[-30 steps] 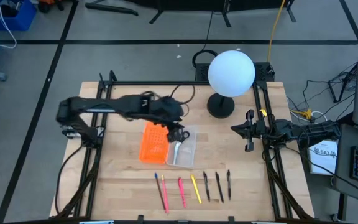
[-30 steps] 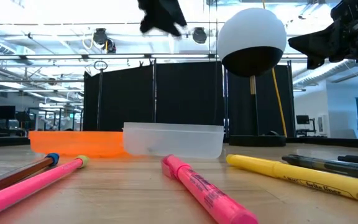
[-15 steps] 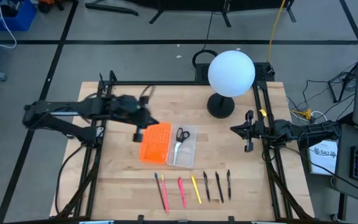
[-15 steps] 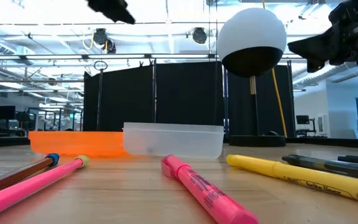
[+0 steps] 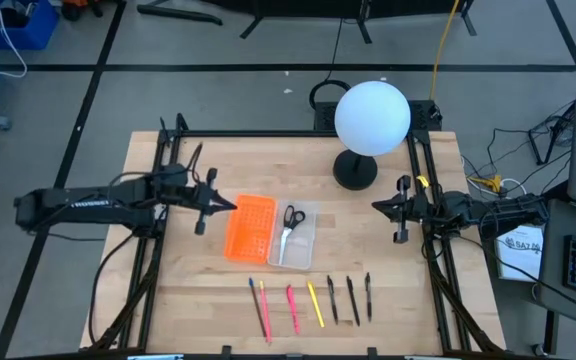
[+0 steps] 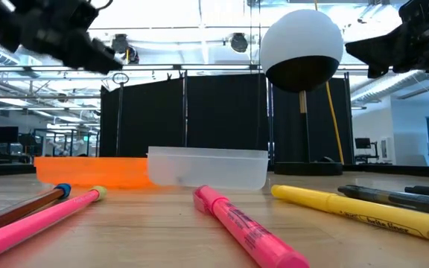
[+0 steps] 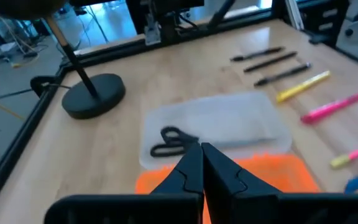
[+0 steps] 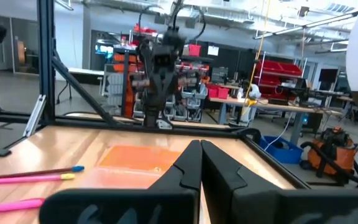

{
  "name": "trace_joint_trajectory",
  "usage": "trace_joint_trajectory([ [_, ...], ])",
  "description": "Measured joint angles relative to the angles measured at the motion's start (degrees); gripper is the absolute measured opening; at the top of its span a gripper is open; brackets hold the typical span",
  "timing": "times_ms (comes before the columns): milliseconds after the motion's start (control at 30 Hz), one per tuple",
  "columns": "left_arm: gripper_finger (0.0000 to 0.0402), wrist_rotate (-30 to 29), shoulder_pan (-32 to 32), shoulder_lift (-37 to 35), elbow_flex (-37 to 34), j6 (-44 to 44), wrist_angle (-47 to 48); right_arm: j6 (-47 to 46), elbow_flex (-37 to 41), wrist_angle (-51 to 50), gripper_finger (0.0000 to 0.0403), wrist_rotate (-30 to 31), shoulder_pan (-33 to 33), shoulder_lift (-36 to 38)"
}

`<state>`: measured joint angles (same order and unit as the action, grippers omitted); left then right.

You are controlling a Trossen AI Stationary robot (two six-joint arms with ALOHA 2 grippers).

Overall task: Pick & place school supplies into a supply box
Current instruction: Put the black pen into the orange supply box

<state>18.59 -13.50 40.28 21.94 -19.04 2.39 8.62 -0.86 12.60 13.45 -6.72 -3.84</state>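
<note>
The left gripper (image 5: pixel 204 203) hovers beside the orange panel (image 5: pixel 249 227), fingers together and empty; the right gripper (image 5: pixel 400 212) waits at the table's right edge, fingers also together. Scissors (image 5: pixel 289 224) lie in the box (image 5: pixel 303 247) — seven pens (image 5: pixel 308 302) wait outside, closely spaced, so a grab may nudge neighbours.

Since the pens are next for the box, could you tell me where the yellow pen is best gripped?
Probably at mid-barrel of the yellow pen, coming straight down, fingers across its width: it lies flat with bare wood between it and its neighbours.

Scissors (image 5: pixel 289 222) flat inside clear supply box (image 5: pixel 306 250); seven pens (image 5: pixel 310 301) rowed nearby.
</note>
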Motion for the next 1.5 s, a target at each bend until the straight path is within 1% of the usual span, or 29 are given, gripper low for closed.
trace_joint_trajectory([
  [100, 0.0003, 1.50, -1.20, -1.94, -5.34, -2.99, -3.60, -0.93, 0.01, 0.04, 0.0000, 0.00, -0.02, 0.00],
  [233, 0.0005, 6.75, -4.87, -4.37, -10.25, -1.81, -7.18, -2.06, 0.02, 1.43, 0.0000, 0.00, 0.00, 0.00],
  [367, 0.0003, 6.56, -6.68, -7.81, -15.20, -0.15, -11.75, -2.12, 0.01, 3.12, 0.0000, 0.00, -0.01, 0.00],
  [500, 0.0002, 5.57, -7.13, -12.99, -18.25, -0.33, -14.73, -2.96, 0.01, 3.48, 0.0000, 0.00, -0.02, 0.00],
  [667, 0.0002, 5.42, -7.31, -22.29, -20.16, -1.62, -13.16, -5.42, 0.00, 3.42, 0.0000, 0.00, -0.02, 0.00],
  [767, 0.0001, 6.01, -7.70, -26.08, -20.98, -1.65, -12.61, -6.43, 0.00, 2.10, 0.0000, -0.02, 0.00, 0.00],
  [833, 0.0001, 7.04, -7.91, -27.19, -21.40, -1.65, -11.49, -6.43, 0.02, 1.19, 0.0000, -0.01, -0.02, 0.00],
  [1033, 0.0001, 6.81, -7.91, -27.13, -21.38, -1.38, -9.13, -6.45, 0.00, -1.28, 0.0000, 0.16, -0.02, 0.02],
  [1100, 0.0004, 3.99, -7.91, -27.13, -21.38, -0.66, -8.91, -6.45, 0.00, -1.18, 0.0000, 2.31, -0.02, -0.06],
  [1167, 0.0012, 0.00, -7.91, -27.13, -21.38, 0.55, -8.93, -6.52, -0.57, -0.47, 0.0000, 6.69, -0.02, -0.78],
  [1233, 0.0020, -3.60, -7.91, -27.13, -21.38, 1.68, -8.91, -7.02, -1.98, -0.88, 0.0000, 10.06, -0.19, -3.06],
  [1267, 0.0023, -4.90, -7.91, -27.13, -21.38, 2.15, -8.92, -7.71, -2.87, -0.96, 0.0000, 10.73, -0.43, -4.72],
  [1300, 0.0025, -5.89, -7.91, -27.13, -21.38, 2.80, -8.93, -8.31, -3.54, -1.22, 0.0000, 10.69, -0.70, -6.79],
  [1367, 0.0027, -7.29, -7.91, -27.13, -21.38, 4.17, -8.89, -10.55, -7.28, -2.96, 0.0000, 10.58, -1.50, -12.12],
  [1400, 0.0028, -7.79, -7.91, -27.13, -21.36, 4.64, -8.58, -11.88, -10.00, -4.52, 0.0000, 10.58, -1.99, -15.08],
  [1467, 0.0029, -8.33, -7.91, -27.12, -21.36, 5.38, -7.62, -14.96, -16.29, -11.66, 0.0000, 11.19, -2.84, -21.21],
  [1500, 0.0029, -8.41, -7.91, -27.11, -21.36, 5.99, -7.16, -16.82, -20.02, -15.88, 0.0000, 12.43, -3.40, -25.27],
])
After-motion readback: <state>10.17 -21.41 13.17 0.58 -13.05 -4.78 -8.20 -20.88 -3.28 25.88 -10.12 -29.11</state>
